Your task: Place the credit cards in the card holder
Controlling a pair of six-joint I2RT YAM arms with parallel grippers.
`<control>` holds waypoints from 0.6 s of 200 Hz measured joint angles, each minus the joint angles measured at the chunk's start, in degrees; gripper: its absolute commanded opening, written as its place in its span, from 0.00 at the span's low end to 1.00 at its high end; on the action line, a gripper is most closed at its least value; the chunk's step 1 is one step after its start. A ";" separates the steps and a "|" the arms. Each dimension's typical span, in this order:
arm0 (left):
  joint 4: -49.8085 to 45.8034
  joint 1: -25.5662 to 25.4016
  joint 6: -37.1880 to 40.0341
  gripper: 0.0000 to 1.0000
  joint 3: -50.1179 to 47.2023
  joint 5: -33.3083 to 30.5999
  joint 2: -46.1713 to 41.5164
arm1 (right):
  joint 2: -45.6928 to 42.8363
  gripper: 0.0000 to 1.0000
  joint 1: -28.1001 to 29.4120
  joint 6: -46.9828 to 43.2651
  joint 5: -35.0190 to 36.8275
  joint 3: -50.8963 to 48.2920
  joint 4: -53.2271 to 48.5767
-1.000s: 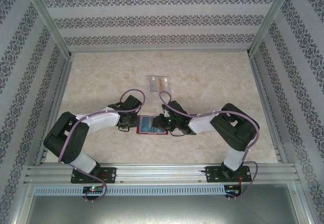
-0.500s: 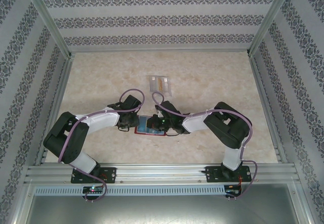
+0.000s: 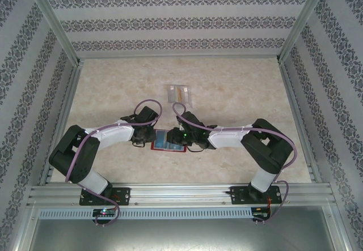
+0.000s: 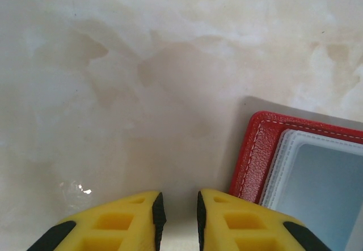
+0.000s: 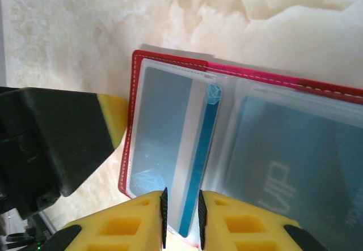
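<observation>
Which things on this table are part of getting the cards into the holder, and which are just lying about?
Part of the job: the open red card holder; the blue card, mostly in a pocket, under the right claw; the left claw, at the holder's edge.
Lying about: the clear plastic case farther back, apart from the holder, something orange inside, too small to identify.

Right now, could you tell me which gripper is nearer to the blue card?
Right. The right gripper has its parted fingertips just over the blue card; the left gripper sits beside the card holder's outer edge, off the card.
</observation>
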 measured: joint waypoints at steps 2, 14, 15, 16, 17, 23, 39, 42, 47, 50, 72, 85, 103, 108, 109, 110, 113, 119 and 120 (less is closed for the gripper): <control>0.00 0.00 -0.02 0.26 0.00 0.00 0.00 | 0.11 0.23 0.04 0.00 0.07 0.07 -0.11; 0.00 0.00 0.00 0.26 0.00 0.00 0.00 | 0.83 0.23 0.28 -0.02 0.35 0.50 -0.48; 0.00 0.00 0.00 0.26 0.00 0.00 0.00 | 0.92 0.23 0.35 0.00 0.35 0.57 -0.52; 0.00 0.00 0.00 0.26 0.00 0.00 0.00 | 0.94 0.23 0.37 -0.02 0.37 0.59 -0.55; 0.00 0.02 0.00 0.26 0.00 0.00 0.00 | 0.98 0.23 0.37 -0.02 0.42 0.61 -0.55; 0.00 0.00 0.00 0.26 0.02 0.00 0.00 | 1.42 0.23 0.37 -0.02 0.55 0.94 -0.85; -0.02 0.00 0.00 0.26 0.04 0.00 0.00 | 2.58 0.23 0.37 -0.02 0.63 1.77 -1.20; -0.02 0.00 0.00 0.26 0.02 0.00 0.00 | 2.78 0.23 0.35 -0.02 0.63 1.92 -1.29; 0.00 0.00 -0.02 0.26 0.02 0.02 0.00 | 3.08 0.22 0.35 -0.02 0.70 2.12 -1.38; 0.00 0.00 0.00 0.26 0.02 0.02 0.00 | 3.23 0.22 0.35 -0.04 0.70 2.23 -1.38; 0.00 0.00 0.00 0.26 0.04 0.02 0.07 | 4.42 0.20 0.37 -0.04 0.55 3.37 -1.53; 0.00 0.00 0.00 0.26 0.07 0.02 0.11 | 4.96 0.20 0.37 -0.04 0.44 3.91 -1.55; 0.00 0.00 0.00 0.26 0.07 0.04 0.13 | 5.33 0.20 0.37 -0.04 0.31 4.22 -1.60; -0.02 0.00 0.00 0.26 0.13 0.04 0.17 | 5.42 0.20 0.37 -0.04 0.31 4.35 -1.68; -0.02 0.00 0.00 0.26 0.15 0.04 0.20 | 5.44 0.20 0.37 -0.04 0.31 4.37 -1.68; -0.02 0.00 0.00 0.26 0.15 0.04 0.20 | 5.44 0.20 0.37 -0.04 0.31 4.39 -1.70; -0.04 0.02 0.00 0.26 0.20 0.04 0.22 | 5.51 0.20 0.37 -0.04 0.31 4.52 -1.77; -0.13 0.00 0.02 0.26 0.26 0.04 0.28 | 5.62 0.20 0.37 -0.04 0.31 4.70 -1.84; -0.15 0.00 0.02 0.25 0.26 0.04 0.28 | 5.68 0.20 0.37 -0.04 0.28 4.74 -1.86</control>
